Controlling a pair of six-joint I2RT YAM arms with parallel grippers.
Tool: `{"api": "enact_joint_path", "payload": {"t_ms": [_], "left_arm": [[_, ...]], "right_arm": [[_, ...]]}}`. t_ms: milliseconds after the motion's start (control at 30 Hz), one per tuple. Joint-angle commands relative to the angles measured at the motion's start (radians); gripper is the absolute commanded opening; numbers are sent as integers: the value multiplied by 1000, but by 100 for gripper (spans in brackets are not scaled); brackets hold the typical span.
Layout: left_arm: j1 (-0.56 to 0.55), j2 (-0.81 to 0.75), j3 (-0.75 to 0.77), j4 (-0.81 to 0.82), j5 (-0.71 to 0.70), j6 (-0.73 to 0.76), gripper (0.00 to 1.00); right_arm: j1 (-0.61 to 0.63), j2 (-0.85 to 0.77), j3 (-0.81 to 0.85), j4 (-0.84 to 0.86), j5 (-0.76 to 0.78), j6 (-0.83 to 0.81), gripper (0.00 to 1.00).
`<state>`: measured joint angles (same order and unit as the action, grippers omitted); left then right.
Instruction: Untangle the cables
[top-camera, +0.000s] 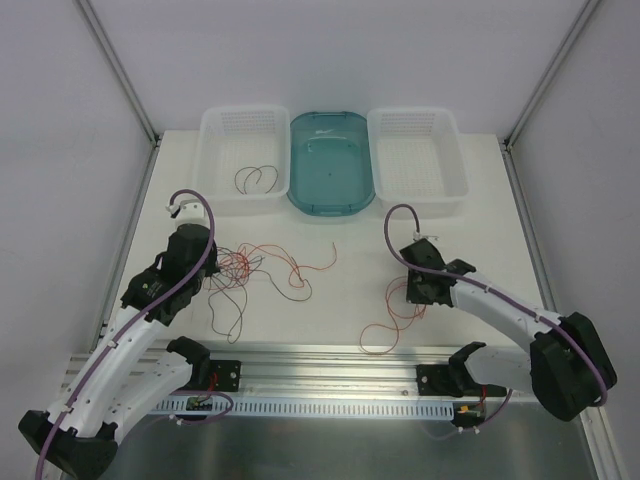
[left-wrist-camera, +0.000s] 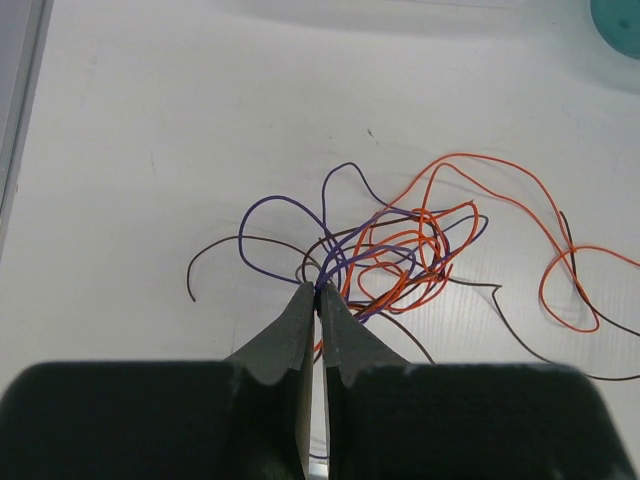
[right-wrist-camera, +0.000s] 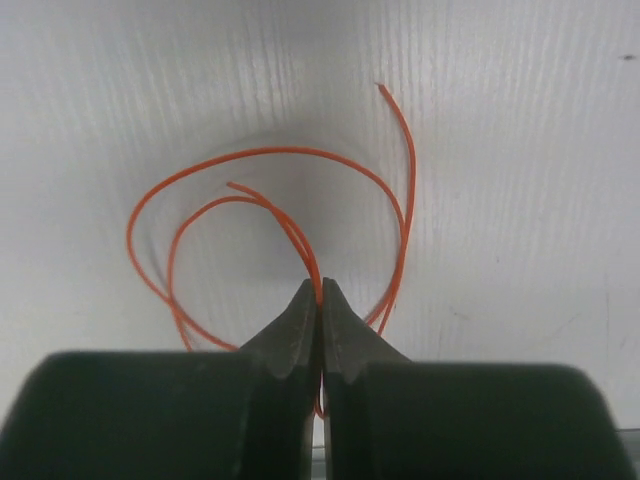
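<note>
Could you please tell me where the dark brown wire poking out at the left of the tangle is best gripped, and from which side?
Grip the dark brown wire near its free end, coming straight down from above with the jaws across it. That stretch lies alone on the table, left of the tangle; nearer in, the tangle's other loops cross it.

No legible text, labels, brands or numbers in view.
</note>
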<state>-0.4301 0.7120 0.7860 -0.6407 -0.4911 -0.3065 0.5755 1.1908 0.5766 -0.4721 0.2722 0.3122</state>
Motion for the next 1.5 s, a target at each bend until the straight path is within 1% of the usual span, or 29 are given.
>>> {"api": "enact_joint_path", "payload": {"t_ms": [0,33,67,133,167,233,267,367,400,467,500,600,633,667,733,867,933,1100,1133,1167,1233,1267,1333,1367,1433,1467], "left_arm": [[11,6,10,1,29,-19,0],[11,12,12,1,34,-19,0],[11,17,13,1,43,-19,0],[11,29,13,1,52,-19,0],[11,33,12,1,62,-19,0],[11,46,13,1,74,-17,0],[11,49,15,1,78,-17,0],[11,58,15,4,106,-19,0],[11,58,15,4,111,-16,0],[11,64,15,6,115,-14,0],[11,64,13,6,118,-13,0],[13,67,15,9,137,-13,0],[11,67,15,10,143,-11,0],[13,69,13,10,147,-11,0],[11,76,13,13,161,-11,0],[11,81,13,16,169,-9,0],[11,83,13,19,175,-9,0],[11,102,12,22,190,-5,0],[13,107,12,24,192,-6,0],[13,110,12,24,195,-5,0],[13,119,15,26,203,-5,0],[13,121,13,26,201,-5,0],[11,124,13,26,207,-5,0],[11,124,13,26,206,-5,0],[13,123,12,27,210,-5,0],[11,122,13,27,213,-5,0]], "right_arm": [[-2,-101,147,-112,44,-68,1],[-2,-115,231,-135,56,-85,1],[-2,-126,276,-189,68,-108,1],[0,-132,385,-236,104,-172,1],[-2,-128,492,-275,114,-192,1],[-2,-103,612,-299,143,-255,1],[-2,-94,723,-309,154,-274,1],[-5,-19,885,-294,199,-369,1],[-6,2,984,-287,206,-390,1],[-17,75,1086,-252,217,-461,1],[-23,101,1177,-238,231,-478,1],[-60,206,1301,-175,222,-553,1],[-83,231,1368,-159,219,-568,1],[-92,275,1399,-114,214,-603,1],[-126,309,1439,-26,228,-625,1],[-196,389,1431,126,202,-642,1],[-242,460,1448,180,174,-634,1],[-315,647,1496,253,140,-605,1],[-333,717,1506,260,134,-593,1],[-344,749,1534,257,110,-584,2],[-358,849,1565,239,98,-570,9],[-361,875,1574,224,98,-571,24],[-364,920,1585,198,105,-573,38],[-365,940,1582,190,114,-571,50],[-364,937,1542,181,102,-570,58],[-365,910,1524,179,79,-559,64]]}}
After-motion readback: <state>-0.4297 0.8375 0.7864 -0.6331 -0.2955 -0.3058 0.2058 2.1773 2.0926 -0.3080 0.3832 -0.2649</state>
